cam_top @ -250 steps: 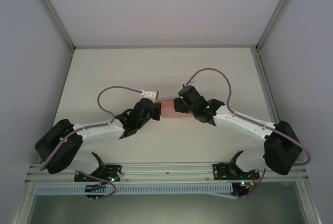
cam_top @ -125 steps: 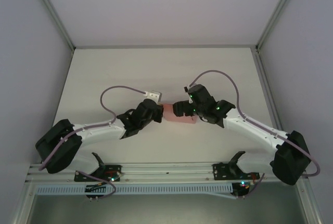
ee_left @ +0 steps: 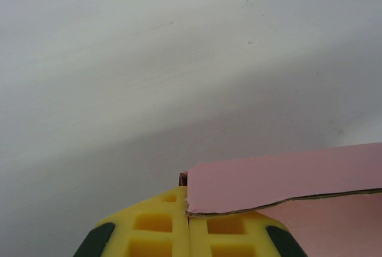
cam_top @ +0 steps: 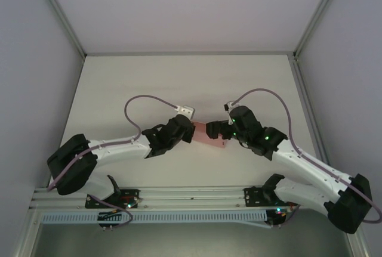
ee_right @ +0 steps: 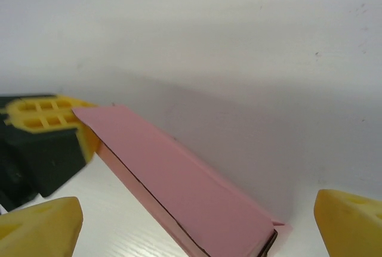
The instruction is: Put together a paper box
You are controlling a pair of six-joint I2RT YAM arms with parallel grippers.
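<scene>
The pink paper box is a flattened, partly folded sleeve held just above the white table near its middle. My left gripper is shut on the box's left edge. In the left wrist view the yellow pads meet on the pink card. My right gripper is at the box's right side, open. In the right wrist view its yellow fingertips stand wide apart either side of the slanting box, touching nothing. The left gripper's pads pinch the box's far corner.
Grey walls with aluminium posts close in the table on both sides. A metal rail runs along the near edge by the arm bases. Purple cables loop over both arms. Bare table lies behind the grippers.
Both grippers and the box have shifted right and toward the near edge. The right arm has swung out to the right and drawn back off the top of the box.
</scene>
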